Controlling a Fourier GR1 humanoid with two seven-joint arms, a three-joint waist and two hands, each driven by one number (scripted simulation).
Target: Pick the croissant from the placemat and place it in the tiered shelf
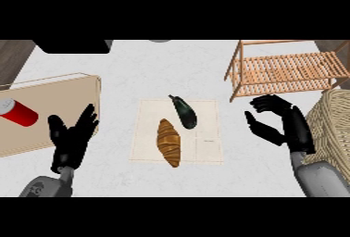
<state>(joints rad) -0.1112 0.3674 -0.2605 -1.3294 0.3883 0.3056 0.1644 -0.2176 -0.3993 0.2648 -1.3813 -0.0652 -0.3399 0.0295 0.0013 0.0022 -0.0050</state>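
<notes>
Nearest you, both hands are empty: your left hand (71,136) rests at the near left with straight fingers, while your right hand (277,122) hangs right of the placemat (205,139) with fingers loosely bent and thumb apart, probably because the tiered shelf (287,69) stands on that side. Mid-counter, the croissant (169,142) lies lengthwise on the placemat, just beside a dark eggplant (183,112). Farther out, the pale counter (137,69) carries a wooden board (61,92) with a red can (18,113) at left, a wicker basket (335,125) at right, and the shelf at far right.
</notes>
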